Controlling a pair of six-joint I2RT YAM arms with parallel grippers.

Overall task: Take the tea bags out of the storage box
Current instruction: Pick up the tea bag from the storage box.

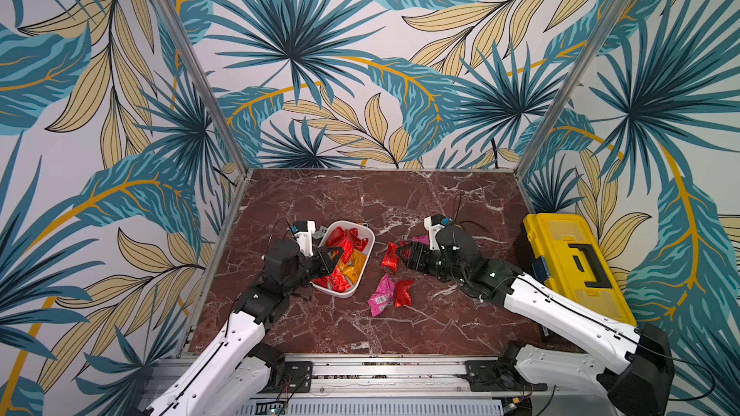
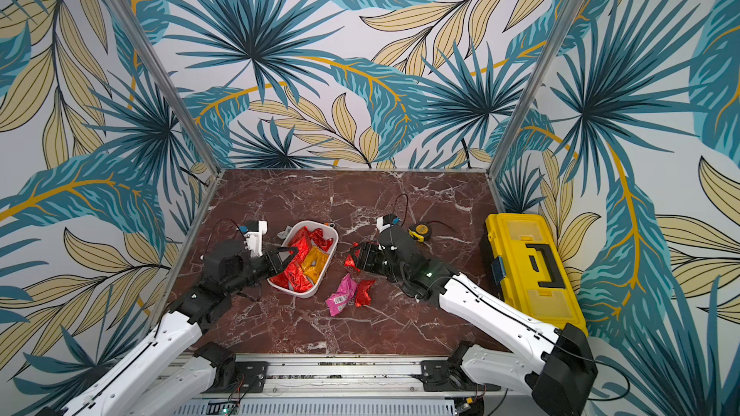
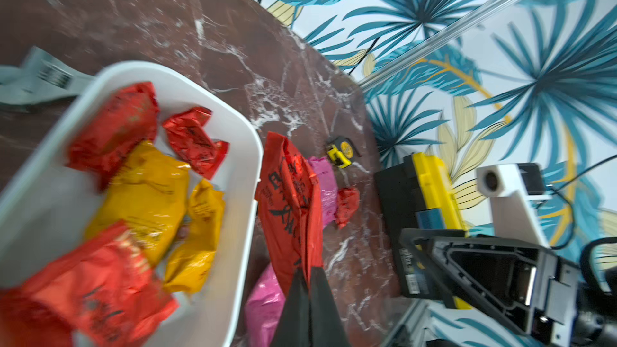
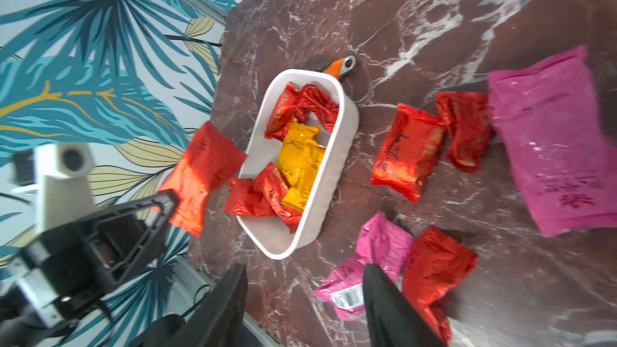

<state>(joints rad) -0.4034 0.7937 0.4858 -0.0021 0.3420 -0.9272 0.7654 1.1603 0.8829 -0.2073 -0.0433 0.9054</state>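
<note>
The white storage box point(image 1: 370, 242) point(image 4: 348, 135) holds several red and orange-yellow tea bags point(image 3: 147, 195). My left gripper point(image 3: 305, 277) point(image 1: 338, 254) is shut on a red tea bag point(image 3: 290, 201) point(image 4: 203, 171) and holds it in the air over the box. My right gripper point(image 4: 303, 273) point(image 1: 402, 258) hangs open over the table to the right of the box, nothing between its fingers. On the table lie red tea bags point(image 1: 389, 256) point(image 1: 403, 292) point(image 4: 409, 151) and pink tea bags point(image 1: 380, 294) point(image 4: 551, 148).
A big yellow toolbox point(image 1: 576, 266) stands at the right edge. A yellow tape measure point(image 2: 419, 232) lies behind my right arm. An orange-handled tool point(image 4: 340, 65) lies just behind the box, and a grey label point(image 3: 36, 78) lies by its far left corner. Patterned walls close in three sides.
</note>
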